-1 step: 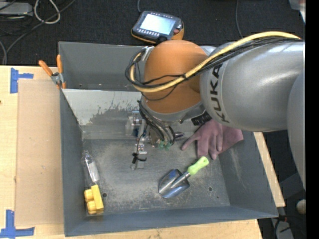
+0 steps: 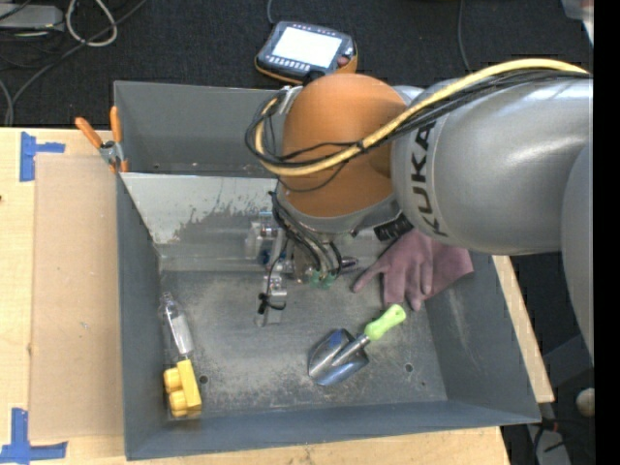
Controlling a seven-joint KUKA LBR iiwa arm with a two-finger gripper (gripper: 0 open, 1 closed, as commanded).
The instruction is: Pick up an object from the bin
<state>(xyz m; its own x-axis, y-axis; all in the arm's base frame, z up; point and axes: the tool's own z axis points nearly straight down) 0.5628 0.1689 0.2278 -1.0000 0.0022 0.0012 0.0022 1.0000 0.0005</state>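
Observation:
My gripper (image 2: 272,296) hangs below the orange wrist cover, low over the bare floor in the middle of the bin. Nothing shows in its grasp. A small metal scoop with a green handle (image 2: 344,352) lies on the floor to the gripper's lower right, apart from it, its handle pointing up and right. A mauve glove (image 2: 418,264) lies crumpled to the right, partly under the arm.
A clear, slim tube-like thing (image 2: 176,325) lies near the left wall, and a yellow toy brick (image 2: 182,390) sits just below it in the front left corner. The big arm covers the bin's back right part.

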